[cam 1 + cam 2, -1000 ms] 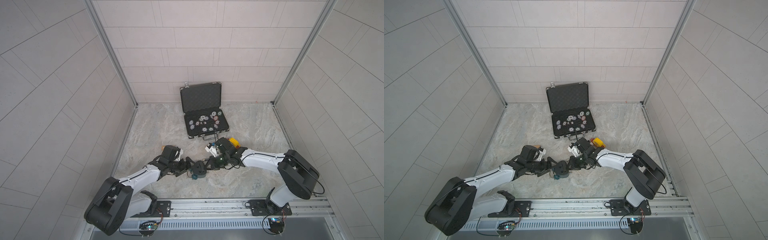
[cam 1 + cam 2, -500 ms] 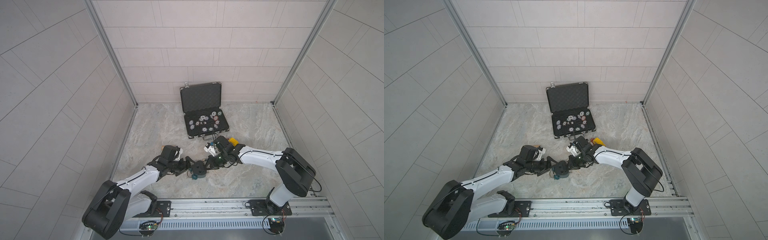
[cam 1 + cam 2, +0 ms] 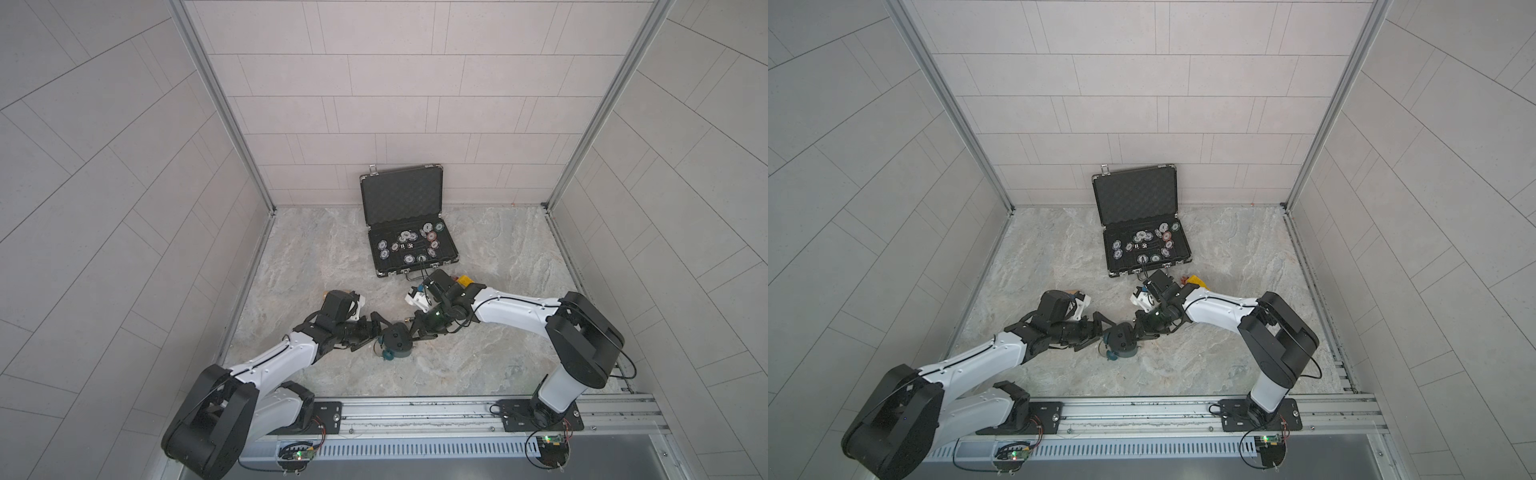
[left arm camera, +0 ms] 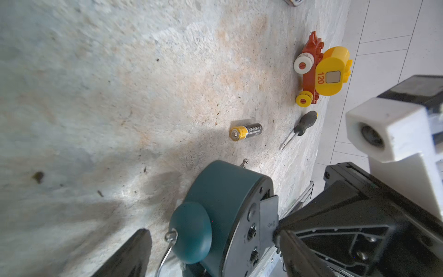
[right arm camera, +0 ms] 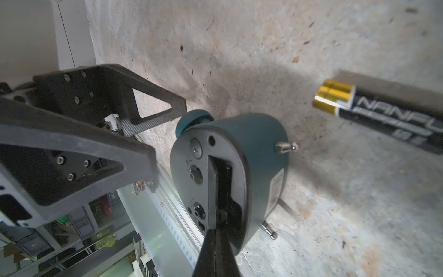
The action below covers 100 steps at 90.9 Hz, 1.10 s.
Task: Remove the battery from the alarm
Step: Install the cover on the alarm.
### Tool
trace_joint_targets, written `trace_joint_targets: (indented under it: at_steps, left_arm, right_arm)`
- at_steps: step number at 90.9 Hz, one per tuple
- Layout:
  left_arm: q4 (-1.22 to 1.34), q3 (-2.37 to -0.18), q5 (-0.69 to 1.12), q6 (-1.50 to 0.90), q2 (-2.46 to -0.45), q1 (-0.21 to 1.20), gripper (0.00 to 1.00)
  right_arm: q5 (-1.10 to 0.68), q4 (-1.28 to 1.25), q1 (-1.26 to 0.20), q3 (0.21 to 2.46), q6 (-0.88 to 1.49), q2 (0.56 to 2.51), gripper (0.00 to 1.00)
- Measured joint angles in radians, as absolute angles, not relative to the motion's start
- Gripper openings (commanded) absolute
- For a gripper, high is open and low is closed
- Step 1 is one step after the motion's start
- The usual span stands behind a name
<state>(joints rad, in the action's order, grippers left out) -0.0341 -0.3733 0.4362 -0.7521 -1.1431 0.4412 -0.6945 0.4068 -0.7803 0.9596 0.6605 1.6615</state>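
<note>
The dark teal alarm (image 3: 397,340) (image 3: 1121,341) stands on the stone floor between my two arms, its dark back (image 5: 191,172) turned toward the right wrist camera. The thin battery cover (image 4: 268,215) sticks out from that back like a door, and the compartment (image 5: 226,187) behind it looks dark. My right gripper (image 5: 215,237) (image 3: 415,329) is shut on the cover's edge. My left gripper (image 4: 213,231) (image 3: 370,332) is open, its fingers on either side of the alarm's bell end; one finger (image 4: 129,254) clearly stands off it. The battery (image 4: 245,132) (image 5: 383,115) lies loose on the floor beyond the alarm.
A black-handled screwdriver (image 4: 304,124) and a red and yellow toy vehicle (image 4: 321,74) (image 3: 463,280) lie past the battery. An open black case (image 3: 409,245) with poker chips stands at the back wall. The metal base rail (image 3: 415,409) runs along the front. Tiled walls close three sides.
My right arm's elbow has shifted slightly to the left and its jaws have closed the last bit. The left arm and the alarm have stayed put.
</note>
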Motion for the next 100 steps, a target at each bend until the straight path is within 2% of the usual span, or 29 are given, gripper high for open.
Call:
trace_joint_targets:
  at_steps: [72, 100]
  left_arm:
    - [-0.036, -0.373, 0.428, -0.756, -1.125, 0.441, 0.85]
    - [-0.04, -0.373, 0.425, -0.759, -1.121, 0.441, 0.85]
  right_arm:
    - [-0.72, 0.437, -0.781, 0.979, 0.645, 1.676, 0.23]
    - [-0.715, 0.456, -0.781, 0.986, 0.637, 1.673, 0.26]
